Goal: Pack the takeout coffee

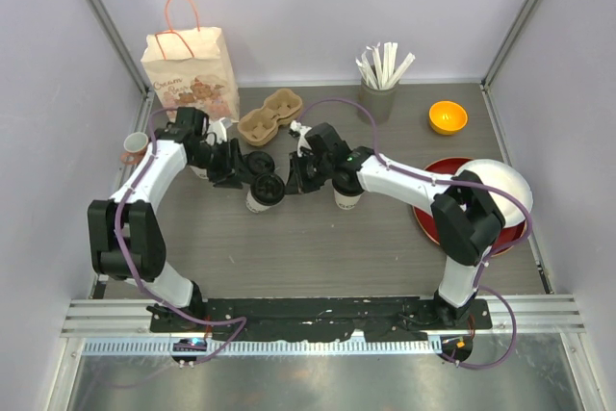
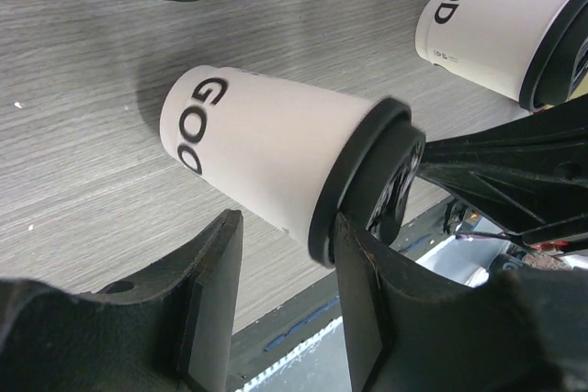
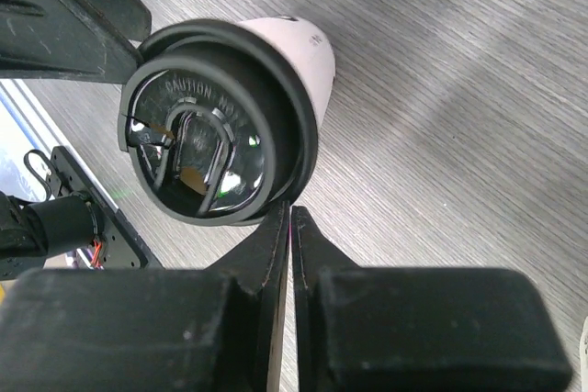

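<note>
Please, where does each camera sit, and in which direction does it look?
Top external: above and behind the bases, looking down at the table; left arm and right arm show.
Left wrist: low, facing the takeout coffee from its side; left gripper is beside it.
Right wrist: over its black lid, looking down; shut right gripper shows.
Both wrist views share the takeout coffee.

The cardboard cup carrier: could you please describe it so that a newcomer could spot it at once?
Look along the back of the table, beside the paper bag with orange handles. The cardboard cup carrier lies just right of it, the only brown moulded tray with round wells.
</note>
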Available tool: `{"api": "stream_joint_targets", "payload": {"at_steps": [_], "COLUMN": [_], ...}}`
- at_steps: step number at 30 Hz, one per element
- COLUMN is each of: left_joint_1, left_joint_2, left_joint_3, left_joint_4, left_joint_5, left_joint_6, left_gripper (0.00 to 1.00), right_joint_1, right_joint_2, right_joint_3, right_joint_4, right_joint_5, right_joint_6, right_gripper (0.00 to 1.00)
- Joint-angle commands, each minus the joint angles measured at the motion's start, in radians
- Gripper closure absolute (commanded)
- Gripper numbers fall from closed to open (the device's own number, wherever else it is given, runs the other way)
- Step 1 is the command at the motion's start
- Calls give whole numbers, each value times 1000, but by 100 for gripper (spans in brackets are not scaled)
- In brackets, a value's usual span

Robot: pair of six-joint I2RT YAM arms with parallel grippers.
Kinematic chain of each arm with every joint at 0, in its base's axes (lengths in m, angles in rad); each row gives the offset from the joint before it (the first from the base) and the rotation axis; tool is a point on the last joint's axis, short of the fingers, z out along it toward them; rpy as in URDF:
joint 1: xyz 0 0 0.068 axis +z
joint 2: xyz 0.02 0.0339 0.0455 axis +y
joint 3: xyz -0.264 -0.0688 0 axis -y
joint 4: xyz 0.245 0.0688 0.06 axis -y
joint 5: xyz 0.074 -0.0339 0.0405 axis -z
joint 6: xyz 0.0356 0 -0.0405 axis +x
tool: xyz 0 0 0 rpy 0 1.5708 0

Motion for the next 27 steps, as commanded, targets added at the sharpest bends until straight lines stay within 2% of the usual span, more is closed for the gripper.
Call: {"api": "stream_joint_targets", "payload": {"at_steps": [1,17,23,27], "left_joint_1": [4,65,65,65], "left_joint_2": [31,14,-20,-57], "left_joint_3": [-23,-25,12,56], "left_joint_4": [-26,-89,-107,-112], "left_joint_5": [-22,-123,-117,-47], "left_joint_6": [17,69,110,147], "left_gripper": [53,54,52,51], "right_joint_1": [8,26,26,26], "right_joint_2": [-16,6,-6,-14], "right_joint_3": [49,104,128,114], "right_joint_4": [23,46,22,14], "right_joint_5": [-13,-25,-21,-18], "right_joint_6": [-5,10,-16,-34], "right_gripper": [90,87,86,86]}}
